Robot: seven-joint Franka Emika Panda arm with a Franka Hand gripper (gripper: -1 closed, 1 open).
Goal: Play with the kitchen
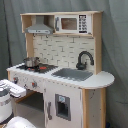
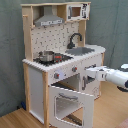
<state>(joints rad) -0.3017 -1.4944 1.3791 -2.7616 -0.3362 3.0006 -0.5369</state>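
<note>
Right now the kitchen (image 2: 62, 60) stands upright against a grey curtain, and the arm comes at it from the second exterior view's right. The gripper (image 2: 89, 73) sits at the tip of the white forearm, level with the knob panel and just beside the kitchen's front face, above the far edge of the oven door (image 2: 70, 104). That door hangs open, swung sideways and out toward the camera, so the oven opening lies directly to the gripper's left in the second exterior view, and slightly below it.

I cannot tell whether the gripper's fingers are apart or together; the tip is a pale blur against the white panel.

The kitchen's long axis runs straight up, from the oven at the bottom through the counter to the hood (image 2: 49, 20) and microwave (image 2: 76, 11) at the top. On the counter a small pot (image 2: 46, 56) rests on the stovetop at the near left, the sink (image 2: 80, 50) and black faucet (image 2: 75, 39) farther right.

In the first exterior view only a white part of the arm (image 1: 10, 95) shows at the first exterior view's lower left, below the stove end of the counter.

My judgement: any next touch turns on a short reach leftward, toward the knobs (image 2: 74, 69) or the door's upper edge.
</note>
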